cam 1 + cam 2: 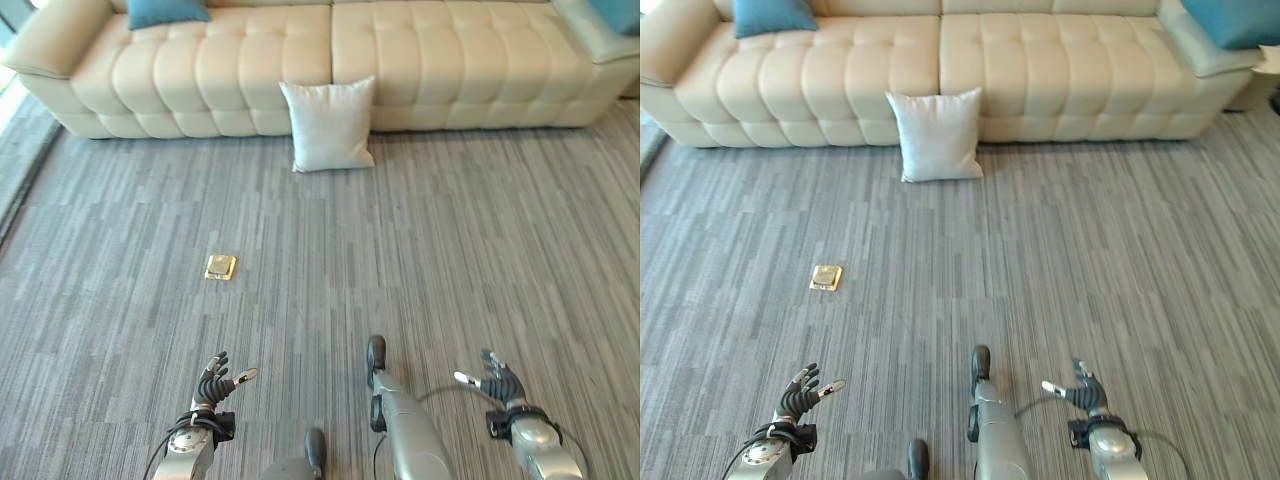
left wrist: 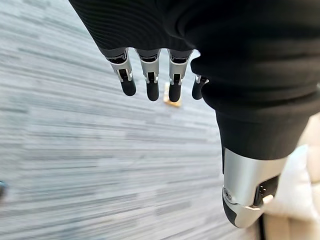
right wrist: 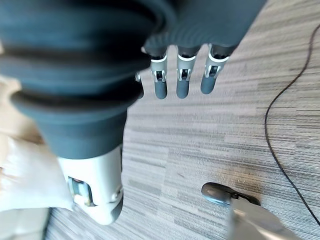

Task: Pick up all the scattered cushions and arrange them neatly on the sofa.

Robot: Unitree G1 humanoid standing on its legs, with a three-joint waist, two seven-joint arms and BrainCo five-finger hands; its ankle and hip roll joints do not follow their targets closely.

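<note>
While our left hand (image 1: 212, 383) and right hand (image 1: 497, 378) hang spread and empty, the square white fabric cushion (image 1: 328, 124) leans upright against the cream tufted leather sofa (image 1: 420, 60), well ahead.

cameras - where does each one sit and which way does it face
Left eye view: on the head, looking down at carpet, the sofa and the white cushion leaning on it; left hand and right hand low, both open.
Right eye view: the same scene from slightly aside.
Left wrist view: along its hand toward the floor plate.
Right wrist view: along its hand over carpet.
Both wrist views catch the white cushion at an edge.
</note>
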